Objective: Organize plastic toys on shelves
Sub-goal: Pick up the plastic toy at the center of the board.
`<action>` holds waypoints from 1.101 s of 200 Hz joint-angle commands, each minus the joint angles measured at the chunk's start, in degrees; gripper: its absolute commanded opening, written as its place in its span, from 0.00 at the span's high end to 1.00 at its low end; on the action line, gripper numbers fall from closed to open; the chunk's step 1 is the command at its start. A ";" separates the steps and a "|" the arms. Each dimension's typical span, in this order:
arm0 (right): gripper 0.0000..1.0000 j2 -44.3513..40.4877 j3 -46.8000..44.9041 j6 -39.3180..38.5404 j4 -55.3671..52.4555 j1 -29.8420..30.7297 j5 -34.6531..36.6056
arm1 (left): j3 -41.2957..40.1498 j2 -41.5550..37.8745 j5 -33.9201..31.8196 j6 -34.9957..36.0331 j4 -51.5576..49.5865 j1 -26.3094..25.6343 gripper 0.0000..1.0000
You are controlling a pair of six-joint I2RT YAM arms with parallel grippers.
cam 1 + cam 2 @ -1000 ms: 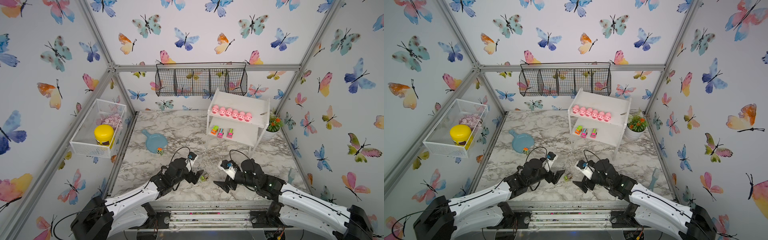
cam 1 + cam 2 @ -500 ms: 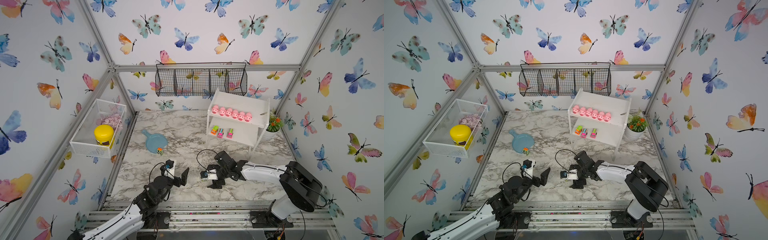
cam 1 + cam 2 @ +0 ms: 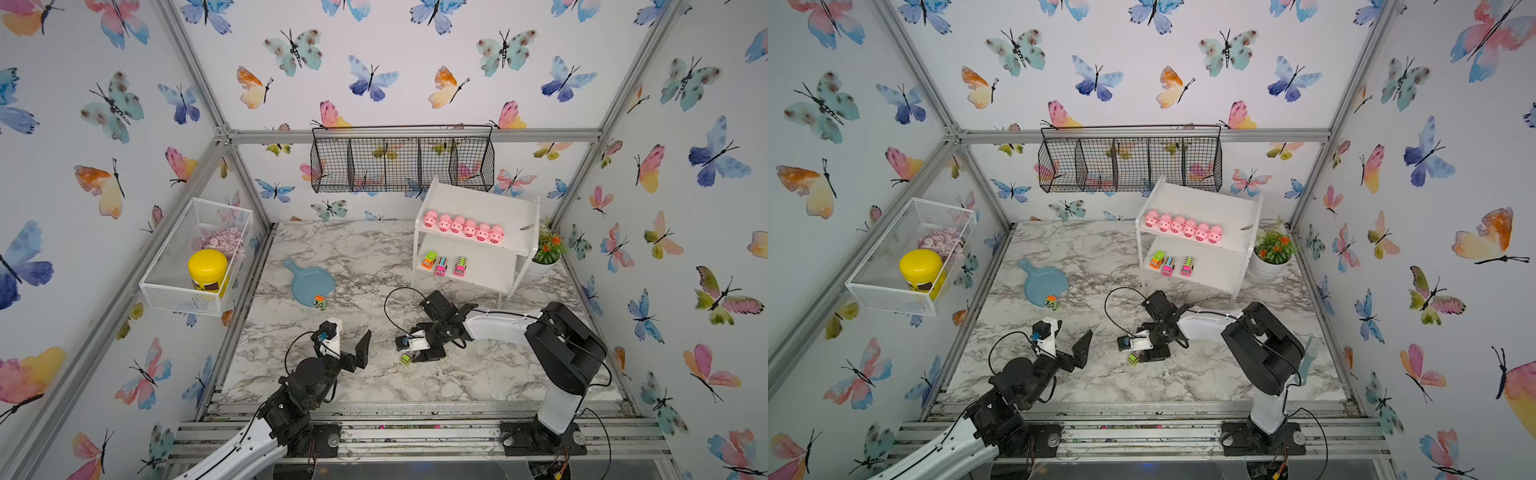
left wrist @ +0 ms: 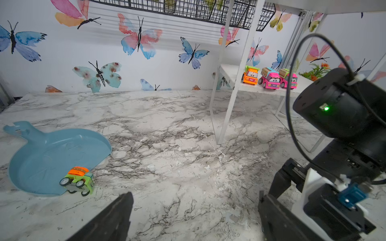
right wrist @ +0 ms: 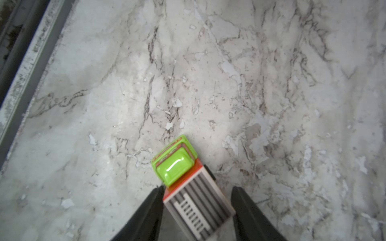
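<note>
On the marble tabletop, the right gripper bracketed the flat sides of the green toy truck, grip unconfirmed; it looked light, rigid, slippery.

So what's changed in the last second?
The left gripper rose a little and shifted left, jaws wide. The right gripper swung over the green truck and its fingers narrowed astride it; a firm grip isn't clear. Pigs, shelved trucks and the orange-topped truck by the blue pan stayed put.
</note>
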 commanded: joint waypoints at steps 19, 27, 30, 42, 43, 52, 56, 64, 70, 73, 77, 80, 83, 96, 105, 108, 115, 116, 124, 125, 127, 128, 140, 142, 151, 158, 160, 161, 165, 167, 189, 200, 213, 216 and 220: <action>0.54 2.04 3.30 -2.97 -6.68 -0.03 -5.67 | 1.72 -2.02 -3.41 1.84 -0.62 0.18 0.02; 0.54 2.04 3.04 -3.16 -6.63 -0.02 -5.68 | 1.94 -2.57 -3.57 2.16 -0.92 0.21 0.02; 0.54 1.96 2.96 -3.25 -6.62 0.06 -5.64 | 2.02 -2.80 -3.74 2.24 -0.99 0.23 0.02; 0.53 1.54 2.63 -3.52 -6.55 -0.03 -5.75 | 2.09 -3.53 -3.97 2.50 -1.41 0.22 0.01; 0.53 1.52 2.60 -3.56 -6.54 0.02 -5.76 | 2.11 -3.60 -3.96 2.52 -1.42 0.19 0.02; 0.53 1.36 2.49 -3.79 -6.70 -0.03 -5.99 | 2.01 -4.05 -4.12 2.53 -1.52 0.21 0.02; 0.53 1.37 2.43 -3.79 -6.79 0.02 -6.11 | 1.97 -4.18 -4.00 2.53 -1.40 0.17 0.02; 0.54 1.36 2.33 -3.79 -6.80 0.08 -6.21 | 1.92 -4.35 -3.99 2.58 -1.40 0.22 0.01; 0.54 1.29 2.17 -3.79 -6.83 0.02 -6.30 | 2.03 -4.37 -3.89 2.69 -1.43 0.17 0.02; 0.54 1.31 2.12 -3.79 -6.80 0.05 -6.42 | 2.01 -4.37 -3.75 2.71 -1.39 0.16 0.02; 0.55 1.21 1.99 -3.64 -6.59 0.04 -6.39 | 2.09 -4.30 -3.70 2.86 -1.27 0.18 0.02; 0.55 1.13 1.89 -3.43 -6.35 0.06 -6.45 | 2.11 -4.28 -3.50 2.88 -1.26 0.21 0.01; 0.56 1.11 1.82 -3.13 -6.16 0.04 -6.52 | 2.20 -4.28 -3.43 3.07 -1.19 0.17 0.02; 0.59 1.05 2.05 -2.59 -6.00 0.06 -7.12 | 2.51 -3.90 -2.93 3.52 -1.09 0.22 0.01; 0.61 1.16 2.37 -2.00 -6.05 0.06 -7.50 | 2.69 -3.67 -2.98 3.80 -1.13 0.17 0.02; 0.62 1.23 2.52 -1.83 -6.09 0.06 -7.57 | 2.81 -3.59 -2.84 3.89 -1.24 0.19 0.02; 0.64 1.23 2.66 -1.45 -6.15 0.05 -7.70 | 3.06 -3.40 -2.82 4.15 -1.33 0.24 0.01; 0.65 1.19 2.71 -1.39 -6.12 0.06 -7.75 | 3.08 -3.40 -2.81 4.18 -1.34 0.20 0.01; 0.67 1.20 2.76 -1.03 -6.09 0.07 -8.07 | 3.34 -3.31 -2.64 4.50 -1.43 0.16 0.01; 0.67 1.18 2.71 -1.00 -6.09 0.06 -8.11 | 3.36 -3.31 -2.63 4.57 -1.43 0.21 0.02; 0.67 1.16 2.68 -0.92 -6.09 0.11 -8.18 | 3.43 -3.31 -2.56 4.63 -1.50 0.20 0.02; 0.68 1.07 2.67 -0.90 -6.09 0.09 -8.21 | 3.49 -3.31 -2.51 4.68 -1.51 0.18 0.02; 0.69 0.68 2.58 -0.42 -6.09 0.06 -8.36 | 4.02 -3.31 -2.09 5.46 -1.70 0.16 0.01; 0.70 0.64 2.51 -0.33 -6.09 0.02 -8.33 | 4.13 -3.31 -1.99 5.62 -1.83 0.16 0.02; 0.71 0.00 2.28 0.36 -5.88 -0.02 -8.41 | 4.74 -3.23 -1.39 6.43 -2.09 0.17 0.01; 0.72 -0.65 1.97 0.80 -5.66 0.00 -8.32 | 5.27 -3.13 -0.83 7.26 -2.22 0.22 0.01; 0.72 -0.81 1.92 0.96 -5.59 0.05 -8.28 | 5.52 -3.07 -0.55 7.58 -2.29 0.15 0.01; 0.72 -0.97 1.86 1.09 -5.58 0.05 -8.26 | 5.63 -3.06 -0.40 7.70 -2.30 0.16 0.01; 0.72 -1.45 1.61 1.39 -5.45 0.00 -8.23 | 6.07 -2.98 0.15 8.37 -2.44 0.18 0.01; 0.72 -1.71 1.50 1.68 -5.29 -0.02 -8.23 | 6.33 -2.90 0.53 8.78 -2.50 0.17 0.01; 0.73 -5.69 -0.48 4.35 -3.67 -0.11 -7.85 | 9.90 -1.09 6.58 15.07 -4.07 0.24 0.01; 0.73 -8.02 -1.78 5.76 -3.11 -0.36 -7.43 | 12.49 0.37 12.33 19.97 -6.48 0.16 0.01; 0.73 -11.12 -3.60 7.29 -2.66 -1.05 -7.12 | 15.38 2.35 20.60 27.79 -11.08 0.21 0.01; 0.73 -11.86 -4.14 7.63 -2.52 -1.22 -7.05 | 15.99 2.82 22.70 29.25 -12.23 0.18 0.01; 0.73 -12.77 -4.81 8.00 -2.37 -1.48 -6.78 | 16.75 3.38 25.41 31.51 -13.90 0.20 0.01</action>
